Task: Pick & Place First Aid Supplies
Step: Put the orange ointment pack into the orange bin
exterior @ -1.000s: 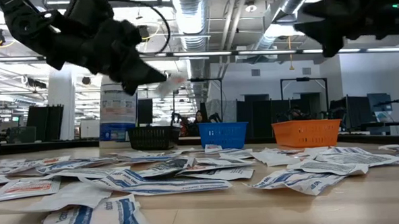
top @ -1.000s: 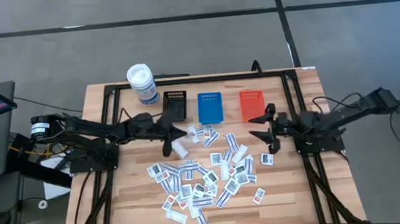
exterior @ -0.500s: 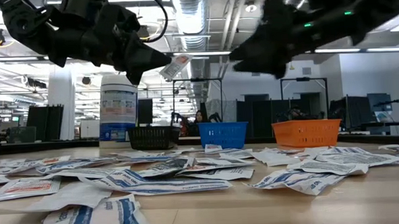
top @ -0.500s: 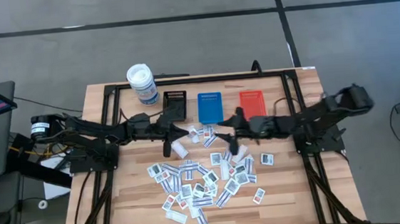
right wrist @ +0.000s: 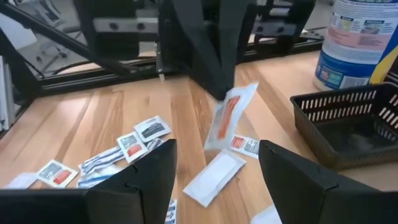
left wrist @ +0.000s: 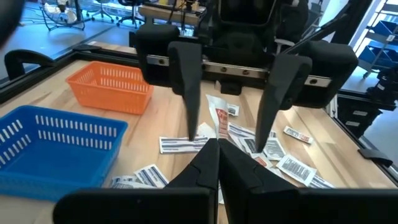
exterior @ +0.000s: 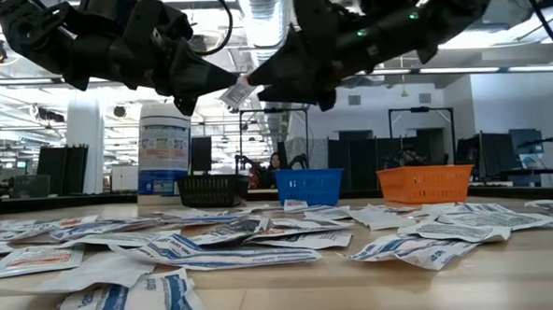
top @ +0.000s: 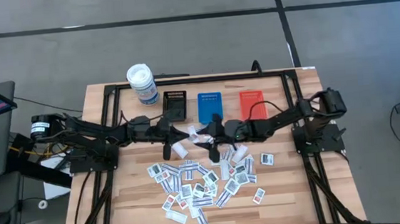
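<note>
My left gripper [top: 185,132] is shut on a small white packet with red print [right wrist: 227,116], one of the first aid supplies, and holds it in the air over the middle of the table. My right gripper [right wrist: 214,180] is open and reaches in from the right. Its two fingers [left wrist: 188,87] stand on either side of the packet [left wrist: 219,116] without touching it. Many more packets [top: 199,178] lie flat in a heap on the wooden table's near half. My left gripper pinches one end of the packet [right wrist: 241,94] between its two shut fingertips [right wrist: 211,74]. The fingers lie level and point toward the table's right. The packet sticks out past the tips, tilted, lifted clear of the table.
At the table's far side stand a black tray [top: 175,104], a blue tray [top: 210,106] and an orange tray [top: 252,103] in a row. A white canister with a blue label [top: 141,84] stands to their left. A dark frame [top: 109,133] borders the table.
My right gripper has swept, open, from the table's right side toward its left, up to my left gripper. Its fingers now flank the held packet. The packet stays in the air, in about the same place.
</note>
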Controlling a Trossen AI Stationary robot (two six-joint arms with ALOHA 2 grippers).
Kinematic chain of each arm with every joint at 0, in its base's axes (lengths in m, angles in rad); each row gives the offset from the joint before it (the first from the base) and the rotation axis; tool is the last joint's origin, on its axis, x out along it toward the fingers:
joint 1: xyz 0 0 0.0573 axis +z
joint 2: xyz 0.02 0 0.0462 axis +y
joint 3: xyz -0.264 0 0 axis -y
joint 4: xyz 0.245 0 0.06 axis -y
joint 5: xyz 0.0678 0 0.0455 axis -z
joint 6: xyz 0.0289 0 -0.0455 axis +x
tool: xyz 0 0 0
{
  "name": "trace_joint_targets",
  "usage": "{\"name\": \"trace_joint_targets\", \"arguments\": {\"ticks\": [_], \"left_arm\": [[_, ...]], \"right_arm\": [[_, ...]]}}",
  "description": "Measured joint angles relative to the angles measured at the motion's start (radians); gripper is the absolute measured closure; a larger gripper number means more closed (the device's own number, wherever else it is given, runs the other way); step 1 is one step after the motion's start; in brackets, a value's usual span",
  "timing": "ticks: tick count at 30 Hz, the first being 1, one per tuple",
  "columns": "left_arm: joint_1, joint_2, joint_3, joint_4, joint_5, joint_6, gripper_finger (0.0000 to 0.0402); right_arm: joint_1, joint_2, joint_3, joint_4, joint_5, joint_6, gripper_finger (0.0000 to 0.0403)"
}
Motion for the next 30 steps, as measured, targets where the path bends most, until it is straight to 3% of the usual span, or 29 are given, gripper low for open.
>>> {"name": "trace_joint_targets", "arguments": {"ticks": [4,8,19,25,30], "left_arm": [[0.0,0.0,0.0,-0.002,-0.003,0.0,0.0396],[0.0,0.0,0.0,-0.009,-0.003,0.0,0.0396],[0.001,0.0,0.0,-0.009,-0.004,0.0,0.0396],[0.001,0.0,0.0,-0.008,-0.003,0.0,0.0395],[0.001,0.0,0.0,-0.009,-0.003,-0.009,0.0395]], "right_arm": [[-0.009,0.008,0.023,-0.014,0.0,-0.001,0.0185],[-0.022,0.008,0.026,-0.012,0.0,-0.002,0.0215],[-0.031,0.008,0.026,-0.02,-0.007,-0.057,0.0392],[-0.032,0.008,0.026,-0.08,-0.052,-0.079,0.0399],[-0.035,-0.012,0.026,-0.252,-0.036,-0.08,0.04]]}}
